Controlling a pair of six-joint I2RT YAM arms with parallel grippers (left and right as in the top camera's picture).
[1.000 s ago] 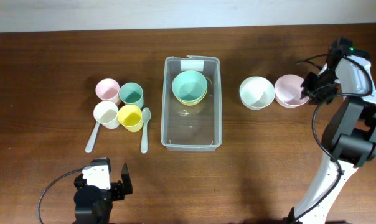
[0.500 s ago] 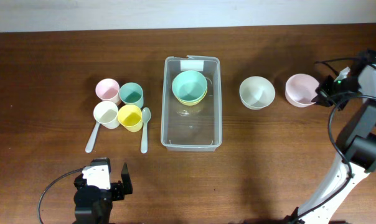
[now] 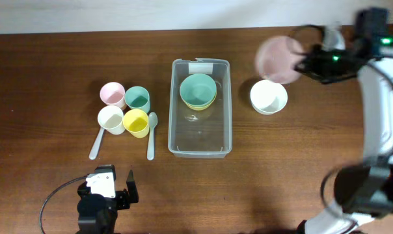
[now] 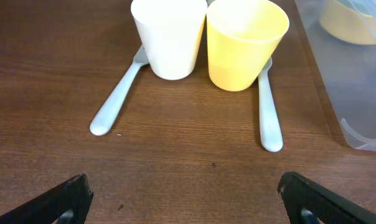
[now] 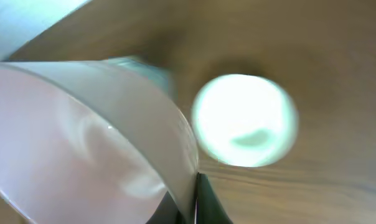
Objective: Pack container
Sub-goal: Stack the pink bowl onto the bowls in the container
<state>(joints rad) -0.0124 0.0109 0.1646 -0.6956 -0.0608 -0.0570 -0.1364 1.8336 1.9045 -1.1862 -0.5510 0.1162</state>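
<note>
While the left gripper (image 4: 187, 202) sits low at the near table edge, fingers spread wide with nothing between them, the right gripper (image 3: 306, 64) is clamped on the rim of a pale pink round plastic bowl (image 3: 279, 58). Pink bowl is off the brown wooden table (image 3: 53, 58), tilted, blurred, beyond a white round plastic bowl (image 3: 269, 96) standing right of the container.

Clear rectangular plastic container (image 3: 174, 117) sits mid-table, white label at its far short end. Inside, at that end: teal round bowl (image 3: 198, 88) nested in a yellow round bowl (image 4: 353, 28).

Left of container, four plastic cups clustered: pink cup (image 3: 112, 93), teal cup (image 3: 137, 99), white cup (image 3: 110, 119), yellow cup (image 3: 136, 122). One pale blue plastic spoon (image 3: 96, 144) lies by the white cup; a second spoon (image 3: 151, 135) lies between yellow cup and container.
</note>
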